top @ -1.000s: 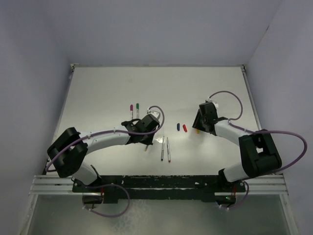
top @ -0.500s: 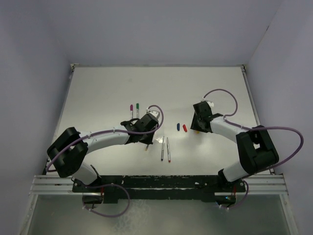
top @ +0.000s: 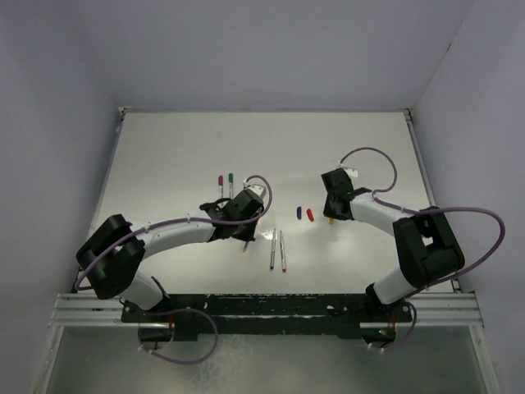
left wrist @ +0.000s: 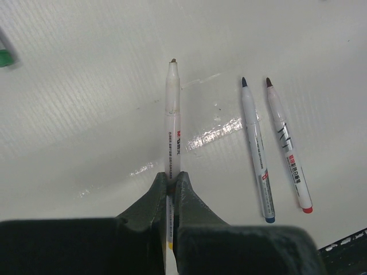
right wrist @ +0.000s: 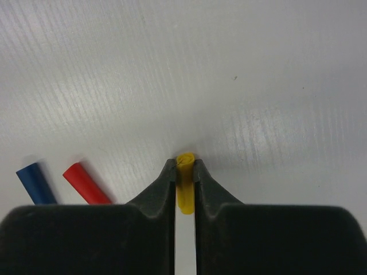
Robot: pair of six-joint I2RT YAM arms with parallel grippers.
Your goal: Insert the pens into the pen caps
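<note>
So that both parts can be mated, the left gripper (left wrist: 170, 179) pinches a pen (left wrist: 172, 114) near its rear, tip projecting ahead of the shut jaws; the right gripper (right wrist: 184, 169) clamps the yellow cap (right wrist: 184, 200) between its jaws, a red cap (right wrist: 86, 183) lying left of them.

**Far tabletop (top: 271, 139) open, middle crowded**

The far strip of the tabletop lies bare from edge to edge, and so do both side strips beside the arms. Between the arms the way is tight: the blue cap (top: 299, 213) and red cap (top: 310, 213) lie just left of the right fingers (right wrist: 163, 192), which pinch the yellow cap (right wrist: 184, 192), and two loose pens (top: 272, 253) lie side by side just right of the yellow pen (left wrist: 172, 114) in the left fingers (left wrist: 152, 200). Two capped pens (top: 230, 182) lie just beyond the left arm (top: 176, 231). A cable loop (top: 371, 149) arches over the right arm (top: 373, 215)
</note>
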